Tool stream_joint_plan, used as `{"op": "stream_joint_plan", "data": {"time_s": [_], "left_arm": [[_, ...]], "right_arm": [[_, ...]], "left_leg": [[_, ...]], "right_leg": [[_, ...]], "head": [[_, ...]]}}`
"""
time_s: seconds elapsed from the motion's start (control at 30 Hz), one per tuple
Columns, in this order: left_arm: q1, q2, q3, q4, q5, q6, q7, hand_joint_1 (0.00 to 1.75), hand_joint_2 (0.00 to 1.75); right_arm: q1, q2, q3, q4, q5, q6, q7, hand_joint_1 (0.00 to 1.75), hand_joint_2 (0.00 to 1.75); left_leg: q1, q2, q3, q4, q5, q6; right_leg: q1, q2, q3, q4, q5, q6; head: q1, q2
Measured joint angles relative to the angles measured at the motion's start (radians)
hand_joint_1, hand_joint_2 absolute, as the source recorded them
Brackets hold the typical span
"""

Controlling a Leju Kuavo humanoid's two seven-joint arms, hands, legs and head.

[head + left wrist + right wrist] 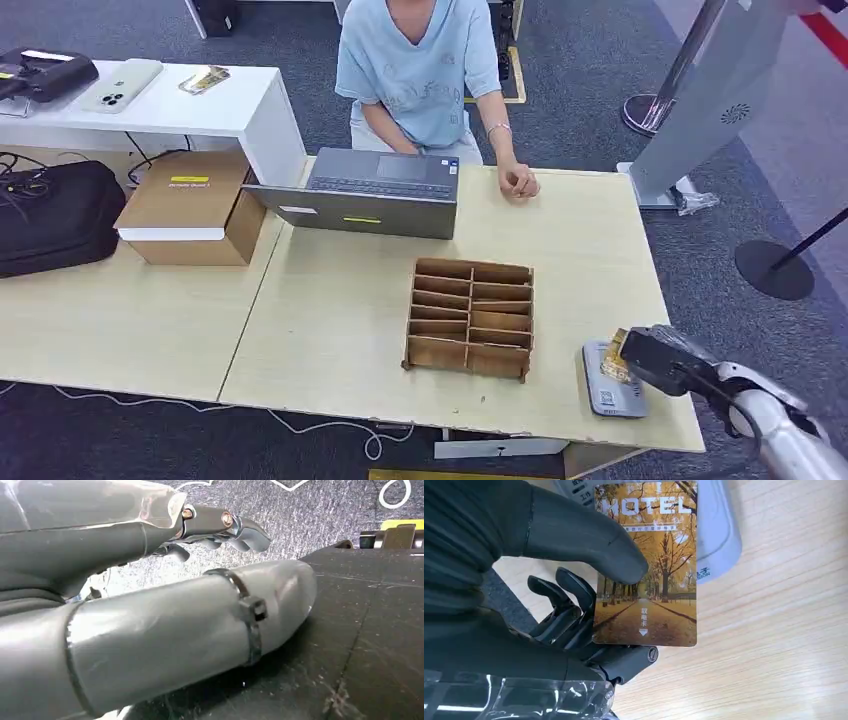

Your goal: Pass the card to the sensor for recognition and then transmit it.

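Observation:
My right hand [660,362] hovers at the table's front right corner and pinches a hotel card [649,580] printed with a golden tree avenue; the thumb [584,540] presses on its face. The card [615,358] is held just over the grey sensor pad [610,392], whose pale rounded edge [719,535] shows behind the card in the right wrist view. My left hand [220,527] hangs beside my body above the grey carpet, its fingers loosely curled with nothing in them.
A wooden divided card box [469,318] stands mid-table. Behind it an open laptop [375,192] faces a seated person, whose hand [518,181] rests on the table. A cardboard box [190,208] and a black bag [55,215] sit at the left.

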Motion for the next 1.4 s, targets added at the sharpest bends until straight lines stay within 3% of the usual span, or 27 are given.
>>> {"op": "stream_joint_plan", "data": {"time_s": [0.43, 0.67, 1.0, 1.4], "left_arm": [[0.0, 0.0, 0.0, 0.0, -0.007, 0.0, 0.0, 0.0, 0.0], [0.0, -0.001, 0.0, 0.0, -0.007, 0.0, 0.0, 0.0, 0.0], [0.0, -0.005, 0.0, 0.0, -0.006, 0.0, 0.0, 0.0, 0.0], [-0.001, -0.014, 0.005, 0.0, -0.013, 0.0, 0.0, 0.0, 0.0]], "right_arm": [[0.094, -0.004, -0.122, -0.118, -0.007, 0.017, -0.014, 1.75, 1.75], [0.094, -0.018, -0.148, -0.142, -0.008, 0.029, -0.031, 1.75, 1.75], [-0.05, -0.013, -0.143, -0.132, 0.002, -0.03, -0.085, 1.75, 1.75], [-0.262, 0.082, -0.088, -0.139, 0.115, -0.165, -0.092, 1.75, 1.75]], "left_leg": [[0.0, 0.0, -0.001, 0.0, 0.0, 0.0], [0.0, 0.0, -0.003, 0.0, 0.0, 0.0], [0.0, 0.0, -0.004, 0.0, 0.0, 0.0], [0.0, 0.0, -0.005, 0.0, 0.0, 0.0]], "right_leg": [[0.0, 0.0, -0.001, 0.0, 0.0, 0.0], [0.0, 0.0, -0.002, 0.0, 0.0, 0.0], [0.0, 0.0, -0.003, 0.001, 0.0, 0.0], [0.0, 0.001, -0.005, 0.002, 0.0, 0.0]], "head": [[0.0, 0.0], [0.0, 0.0], [0.0, 0.0], [0.0, 0.0]]}}
